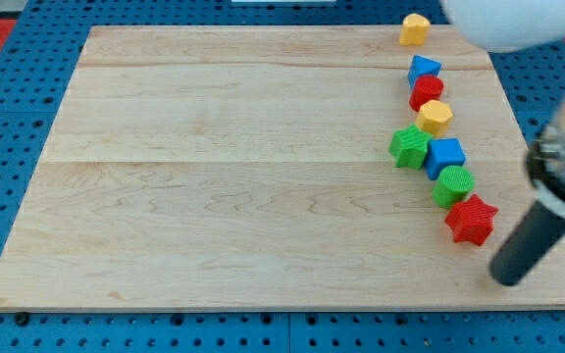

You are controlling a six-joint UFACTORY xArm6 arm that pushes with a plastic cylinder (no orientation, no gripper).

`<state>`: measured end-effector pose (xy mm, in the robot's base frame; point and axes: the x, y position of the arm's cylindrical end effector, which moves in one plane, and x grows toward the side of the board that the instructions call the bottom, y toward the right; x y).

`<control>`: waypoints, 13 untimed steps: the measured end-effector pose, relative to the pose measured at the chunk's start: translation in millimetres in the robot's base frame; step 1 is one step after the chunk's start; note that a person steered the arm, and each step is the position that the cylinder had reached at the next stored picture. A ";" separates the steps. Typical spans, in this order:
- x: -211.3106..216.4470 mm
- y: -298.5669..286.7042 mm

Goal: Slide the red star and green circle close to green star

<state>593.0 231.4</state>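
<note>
- Nearest to us, at the view's bottom right, our dark rod comes down to the wooden board [214,196]. Its lower end, my tip [506,279], stands just to the right of the red star [471,219] and a little below it. We judge that it does not touch the star, and it holds nothing, since a bare rod has nothing to grasp with.
- The red star lies flat with its ribbed top up, and it touches the green circle [453,185] above it.
- The green circle is a low ribbed disc. It sits against the blue cube [444,156], which stands between it and the green star [411,146].
- The green star lies at the left of this chain, beside the blue cube.
- We judge the task almost done: both pieces are already near the green star, but the red star could come closer.
- Farther up are a yellow block [436,116], a red block [426,92], a blue block [423,69] and, apart at the top edge, one more yellow block [415,29].
</note>
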 end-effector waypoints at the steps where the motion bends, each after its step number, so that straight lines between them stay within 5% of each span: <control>1: -6.8 15.9; 8: -110.1 -127.2; 11: -100.7 -118.1; 13: -76.6 -60.0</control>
<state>516.4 171.5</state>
